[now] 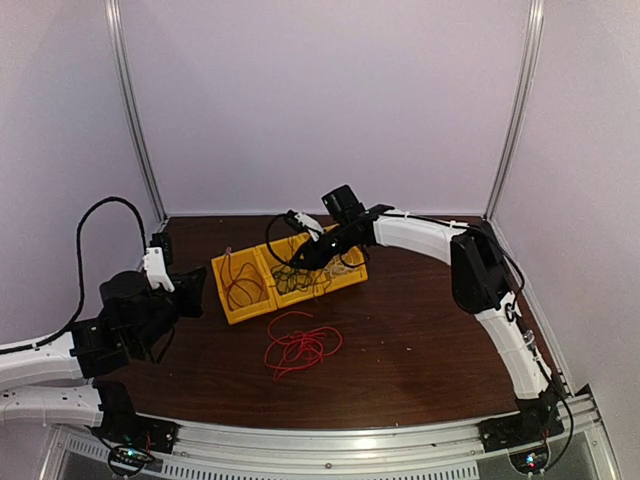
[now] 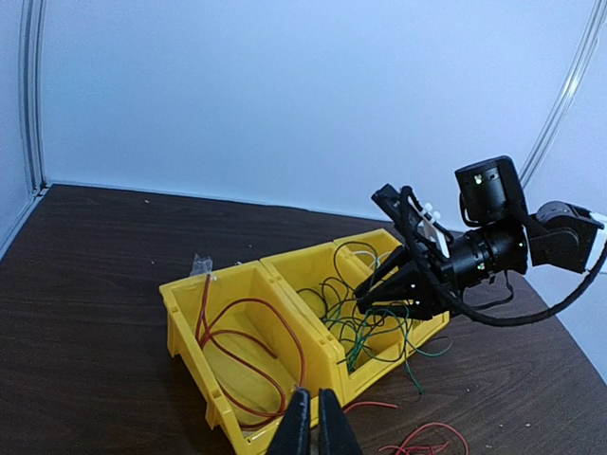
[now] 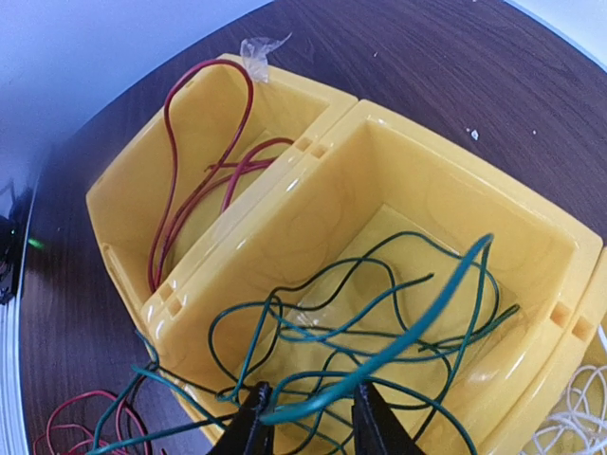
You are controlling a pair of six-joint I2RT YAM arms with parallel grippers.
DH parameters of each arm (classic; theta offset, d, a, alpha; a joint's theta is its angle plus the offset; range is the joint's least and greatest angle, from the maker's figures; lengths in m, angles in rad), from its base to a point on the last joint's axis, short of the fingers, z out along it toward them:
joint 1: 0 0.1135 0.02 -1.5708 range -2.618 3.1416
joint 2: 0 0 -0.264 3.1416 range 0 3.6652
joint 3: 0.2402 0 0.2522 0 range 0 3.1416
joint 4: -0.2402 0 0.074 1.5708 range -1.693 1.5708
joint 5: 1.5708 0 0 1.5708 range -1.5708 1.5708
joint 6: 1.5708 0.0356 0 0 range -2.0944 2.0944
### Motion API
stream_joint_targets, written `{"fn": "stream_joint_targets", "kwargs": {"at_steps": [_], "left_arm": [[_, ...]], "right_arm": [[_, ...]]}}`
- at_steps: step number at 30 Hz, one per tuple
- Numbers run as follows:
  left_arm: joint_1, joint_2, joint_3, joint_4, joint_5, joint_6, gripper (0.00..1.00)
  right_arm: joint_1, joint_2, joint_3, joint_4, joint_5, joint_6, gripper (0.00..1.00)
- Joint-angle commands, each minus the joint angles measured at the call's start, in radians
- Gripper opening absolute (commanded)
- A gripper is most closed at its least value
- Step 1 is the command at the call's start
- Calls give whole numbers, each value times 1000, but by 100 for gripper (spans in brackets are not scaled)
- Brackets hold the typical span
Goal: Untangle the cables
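Three yellow bins stand in a row. The left bin (image 2: 190,322) holds a red cable (image 2: 247,351). In the middle bin (image 3: 427,142) lies a tangled dark green cable (image 3: 379,313), some strands spilling over its front wall. My right gripper (image 3: 313,417) hovers over this bin with its jaws apart, and one green strand runs loosely across the gap. A white cable (image 3: 579,408) shows in the third bin. My left gripper (image 2: 313,422) is held in the air to the left of the left bin, fingers almost together with nothing between them. A second red cable (image 1: 298,345) lies loose on the table.
The brown table (image 1: 420,330) is walled by white panels at the back and both sides. A scrap of clear tape (image 2: 201,265) sticks to the left bin's far corner. The right arm (image 1: 470,265) arches over the table's right side.
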Motion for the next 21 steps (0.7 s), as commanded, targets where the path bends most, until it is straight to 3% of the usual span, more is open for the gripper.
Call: {"fn": "stream_joint_targets", "kwargs": {"at_steps": [1,5,12,17,21], "left_arm": [[5,4,3,61,8,-3,6],[5,35,5,76,9,-2,13],[5,158,61,43,5,-23,47],[5,217,98,17,28,-24,48],[5,212,96,29,31,-20,49]], "right_arm": [[-19,-167,-69,-66,26,-20,33],[-28,-280,-139,-82,9,-42,41],[-30,-449,-321,-100,15,-112,47],[-40,-582,-620,25,68,-207,70],[-39,-575,-708,3,63,-277,78]]}}
